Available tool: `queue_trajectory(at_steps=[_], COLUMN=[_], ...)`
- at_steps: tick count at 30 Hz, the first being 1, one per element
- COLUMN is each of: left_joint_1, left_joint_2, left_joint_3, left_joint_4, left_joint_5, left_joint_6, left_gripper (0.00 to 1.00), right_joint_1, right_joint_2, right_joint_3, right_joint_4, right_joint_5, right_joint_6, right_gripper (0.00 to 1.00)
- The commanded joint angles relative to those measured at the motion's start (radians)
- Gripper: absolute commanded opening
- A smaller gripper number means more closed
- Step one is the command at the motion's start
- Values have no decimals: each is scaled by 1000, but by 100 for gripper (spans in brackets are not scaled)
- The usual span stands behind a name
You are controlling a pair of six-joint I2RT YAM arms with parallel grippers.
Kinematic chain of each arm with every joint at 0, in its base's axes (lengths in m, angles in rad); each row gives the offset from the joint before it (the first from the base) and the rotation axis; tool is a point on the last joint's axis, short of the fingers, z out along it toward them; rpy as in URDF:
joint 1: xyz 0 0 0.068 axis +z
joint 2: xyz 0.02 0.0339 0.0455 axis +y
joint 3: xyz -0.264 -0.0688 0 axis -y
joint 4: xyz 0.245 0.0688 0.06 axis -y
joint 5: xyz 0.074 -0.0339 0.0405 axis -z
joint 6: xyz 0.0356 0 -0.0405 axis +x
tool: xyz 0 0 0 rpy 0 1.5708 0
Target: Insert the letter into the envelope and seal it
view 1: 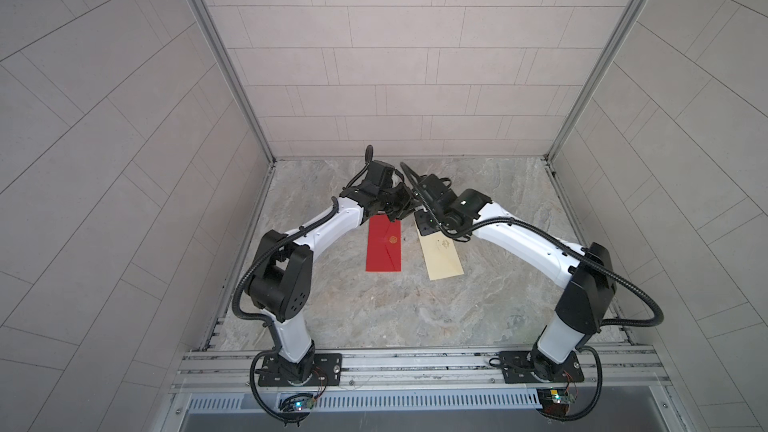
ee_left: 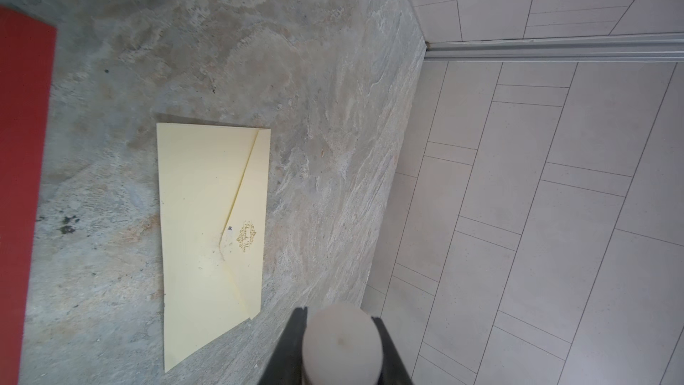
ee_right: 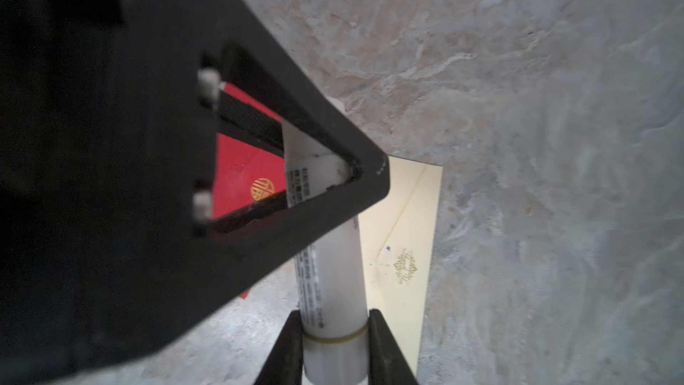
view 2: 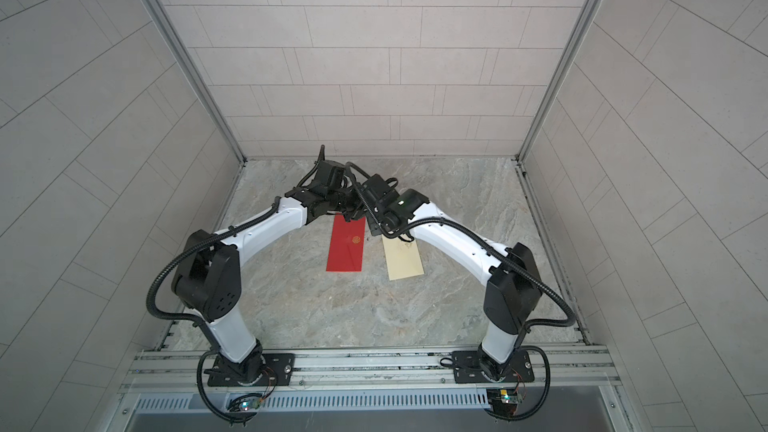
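Note:
Both grippers meet above the far middle of the table, each shut on an end of one white glue stick (ee_right: 333, 283). My right gripper (ee_right: 335, 314) clamps the end with the yellow ring. My left gripper (ee_left: 338, 314) holds the other, rounded end (ee_left: 340, 342). In a top view the left gripper (view 1: 401, 205) and right gripper (view 1: 419, 211) nearly touch. Below them a red envelope (view 1: 384, 251) with a gold emblem lies flat. Beside it on the right lies a cream envelope (view 1: 442, 257) with its flap down. Both also show in the other top view: red envelope (view 2: 347, 249), cream envelope (view 2: 403, 259). No separate letter shows.
The marbled table (view 1: 415, 309) is boxed in by tiled walls at the back and both sides, with metal corner posts (view 1: 232, 76). The arm bases stand on a rail (view 1: 415, 361) at the front edge. The near half of the table holds only the two arms' elbows.

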Motion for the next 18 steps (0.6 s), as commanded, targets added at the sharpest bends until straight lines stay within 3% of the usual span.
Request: queue_trajectory(at_steps=[1,5,6,8,12,14,18], left_joint_1=[-13,-6,-4,-1,5,5,4], left_joint_2=[-22,-24,-26,-31,-52,-67,-92], left_joint_3=[33,27,26,21,-10,-45,-132], left_joint_4=[45,45,45,45,106,199,444], left_joint_5=[84,86,85,82,84,94,87], left_joint_6=[-63,-65,-64,-57,-61,-91,-195], left_gripper=[0,0,0,0,0,0,0], right_joint_1=[51,54,48,23,-123,-255,-461], right_joint_2=[81,43,19,-59,-264,-357,-438], right_joint_3=[27,3,-9,-48,-199,-305,-527], right_joint_4=[-147,-91,-69,-1,207,357,751], right_joint_5=[341,352,331,246,-183,-448,-821], right_joint_6=[-18,-24,-28,-36,8,104,388], right_gripper=[4,10,15,36,53,55,54])
